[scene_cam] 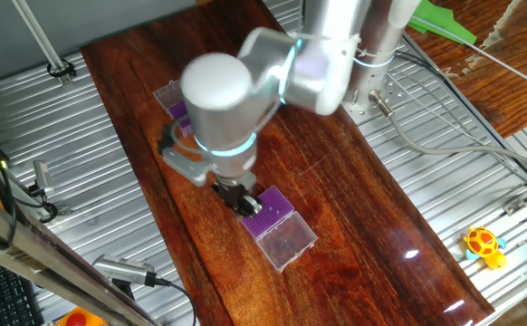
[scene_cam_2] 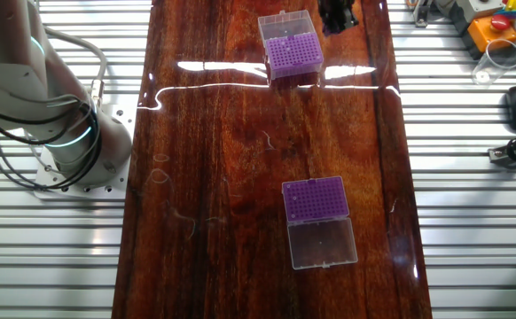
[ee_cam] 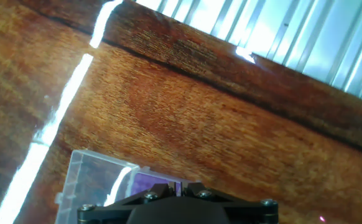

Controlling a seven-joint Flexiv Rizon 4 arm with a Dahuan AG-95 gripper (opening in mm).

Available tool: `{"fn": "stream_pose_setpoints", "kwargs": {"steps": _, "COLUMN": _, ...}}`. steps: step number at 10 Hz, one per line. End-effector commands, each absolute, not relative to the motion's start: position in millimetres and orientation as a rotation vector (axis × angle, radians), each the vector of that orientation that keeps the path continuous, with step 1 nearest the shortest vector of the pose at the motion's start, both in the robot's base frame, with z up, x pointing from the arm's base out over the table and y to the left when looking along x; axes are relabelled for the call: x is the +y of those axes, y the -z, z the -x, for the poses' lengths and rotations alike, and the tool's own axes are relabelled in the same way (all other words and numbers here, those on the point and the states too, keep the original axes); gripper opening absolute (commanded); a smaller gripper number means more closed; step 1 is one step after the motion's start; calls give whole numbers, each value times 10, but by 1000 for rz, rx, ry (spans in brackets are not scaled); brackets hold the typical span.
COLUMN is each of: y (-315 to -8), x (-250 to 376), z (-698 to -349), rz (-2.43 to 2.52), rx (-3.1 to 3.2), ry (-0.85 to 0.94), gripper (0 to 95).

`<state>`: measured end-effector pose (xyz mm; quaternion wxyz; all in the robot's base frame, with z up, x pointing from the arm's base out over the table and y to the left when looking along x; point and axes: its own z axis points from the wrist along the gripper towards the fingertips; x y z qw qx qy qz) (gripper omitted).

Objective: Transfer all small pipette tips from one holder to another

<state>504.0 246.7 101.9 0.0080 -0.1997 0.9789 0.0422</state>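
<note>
In one fixed view the arm [scene_cam: 245,81] leans over the wooden table [scene_cam: 354,208], and the gripper [scene_cam: 238,198] hangs just above the purple end of a tip box [scene_cam: 277,225] whose clear lid lies open toward the near edge; a second box [scene_cam: 175,107] sits behind the arm, mostly hidden. The fingers are too blurred to tell how far apart they stand or whether they hold a tip. In the other fixed view both boxes lie well apart along the table, one [scene_cam_2: 291,46] at the far end, one [scene_cam_2: 316,220] nearer with its lid folded flat. The hand view shows only the black gripper body [ee_cam: 187,208], a corner of a box [ee_cam: 97,183], bare wood and the metal slats beyond the table edge.
</note>
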Motion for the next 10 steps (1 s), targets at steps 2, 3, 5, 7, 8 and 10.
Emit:
{"fn": "stream_pose_setpoints", "kwargs": {"steps": 2, "y": -1000, "x": 2508, "z": -4974, "rz": 600, "rx": 3059, "ry": -127, "gripper": 0}}
{"fn": "stream_pose_setpoints", "kwargs": {"steps": 3, "y": -994, "x": 2521, "z": -4969, "rz": 592, "rx": 3059, "ry": -128, "gripper": 0}}
{"fn": "stream_pose_setpoints", "kwargs": {"steps": 5, "y": -973, "x": 2566, "z": -4965, "rz": 571, "rx": 3062, "ry": -126, "gripper": 0}}
{"fn": "stream_pose_setpoints", "kwargs": {"steps": 7, "y": -955, "x": 2608, "z": -4971, "rz": 559, "rx": 3062, "ry": -125, "gripper": 0}}
{"fn": "stream_pose_setpoints", "kwargs": {"steps": 8, "y": -947, "x": 2628, "z": -4968, "rz": 554, "rx": 3061, "ry": -123, "gripper": 0}}
{"fn": "stream_pose_setpoints", "kwargs": {"steps": 10, "y": -934, "x": 2653, "z": -4958, "rz": 549, "rx": 3060, "ry": -119, "gripper": 0}}
